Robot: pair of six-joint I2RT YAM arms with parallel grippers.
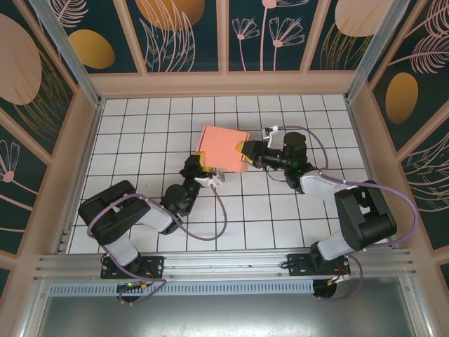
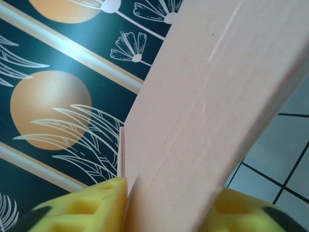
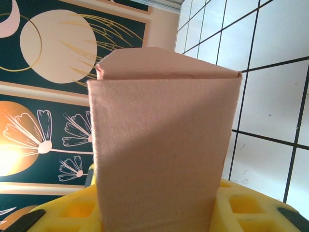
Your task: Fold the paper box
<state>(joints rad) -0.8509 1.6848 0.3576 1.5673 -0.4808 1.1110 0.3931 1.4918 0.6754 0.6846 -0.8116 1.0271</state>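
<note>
The paper box (image 1: pixel 223 146) is a salmon-pink, flat rectangular folded shape held up over the middle of the white tiled table. My left gripper (image 1: pixel 200 163) is shut on its near left corner. In the left wrist view its yellow fingers (image 2: pixel 91 208) press both sides of the paper box (image 2: pixel 207 111), with the left gripper (image 2: pixel 166 203) at the board's near left corner. My right gripper (image 1: pixel 247 152) is shut on the box's right edge. In the right wrist view the paper box (image 3: pixel 164 145) stands upright between the yellow fingers (image 3: pixel 246 208) of the right gripper (image 3: pixel 159 212), and a folded flap shows at its top.
The tiled table (image 1: pixel 149 234) is enclosed by dark floral wall panels (image 1: pixel 42 84) at the back and on both sides. An aluminium rail (image 1: pixel 224 263) runs along the near edge by the arm bases. Purple cables (image 1: pixel 221 210) loop off both arms.
</note>
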